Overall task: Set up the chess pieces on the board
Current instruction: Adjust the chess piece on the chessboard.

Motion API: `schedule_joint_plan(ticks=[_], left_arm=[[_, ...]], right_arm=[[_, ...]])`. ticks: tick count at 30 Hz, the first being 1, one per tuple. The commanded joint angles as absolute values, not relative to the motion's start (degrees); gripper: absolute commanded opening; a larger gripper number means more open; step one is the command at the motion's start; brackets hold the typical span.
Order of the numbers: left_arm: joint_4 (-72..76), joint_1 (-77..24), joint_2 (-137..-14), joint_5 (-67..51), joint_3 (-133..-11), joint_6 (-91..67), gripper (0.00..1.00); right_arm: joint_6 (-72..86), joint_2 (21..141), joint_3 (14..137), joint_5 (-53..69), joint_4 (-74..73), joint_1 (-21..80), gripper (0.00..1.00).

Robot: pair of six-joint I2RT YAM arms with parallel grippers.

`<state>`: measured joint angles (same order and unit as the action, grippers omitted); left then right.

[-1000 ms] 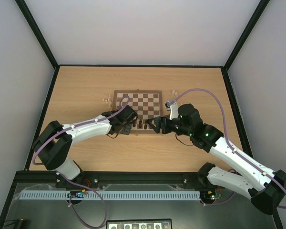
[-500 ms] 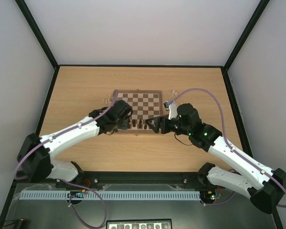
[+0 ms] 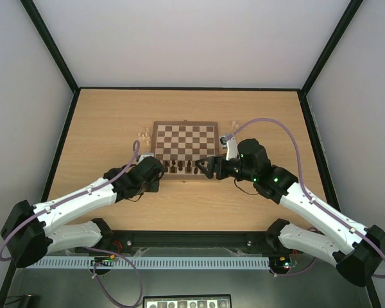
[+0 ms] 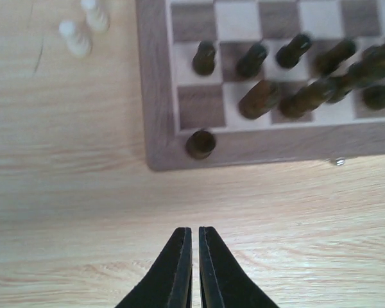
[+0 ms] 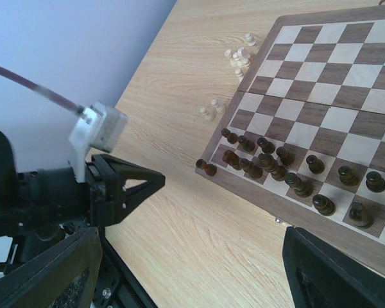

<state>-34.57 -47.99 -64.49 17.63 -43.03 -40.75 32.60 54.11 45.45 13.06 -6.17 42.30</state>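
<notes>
L gripper [image 4: 192,231] — jaws pressed shut, empty — has been drawn back off the board [image 4: 155,96] over the tabletop [image 4: 70,192]. One dark piece [image 4: 200,144] is left on the border, so that placement looks unfinished. Dark chessmen [image 4: 260,99], smooth turned wood, are bunched on the near rows; cream pieces [image 4: 75,37] sit off-board — R gripper [image 3: 205,168] is held wide.

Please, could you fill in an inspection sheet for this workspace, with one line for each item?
Surface: light wood tabletop, no damage seen.
Job's things: board lies in the middle; dark pieces crowd its near rows; a stray dark piece stands on the border at the near left corner; pale pieces stand on the table beside the board.
Clutter: nothing seen.
Grippers: left gripper shut, empty, over the table short of the board; right gripper open, empty.
Cables: purple cable loops along each arm.
Surroundings: pale walls with black frame.
</notes>
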Motion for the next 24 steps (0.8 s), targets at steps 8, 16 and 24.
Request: schedule_joint_plan(ticks=[8, 16, 24], left_arm=[[-24.7, -48.2, -65.6, 20.6, -35.3, -46.6, 0.05], [-16.4, -45.8, -68.8, 21.1, -33.4, -45.2, 0.05], [-13.5, -44.2, -71.3, 20.0, -33.5, -43.3, 0.04]], right_arm=[[32.6, 54.1, 44.6, 13.4, -6.0, 42.0, 0.78], [32.1, 54.2, 44.6, 12.9, -6.1, 41.9, 0.78], [31.7, 54.3, 44.5, 12.7, -6.2, 41.7, 0.79]])
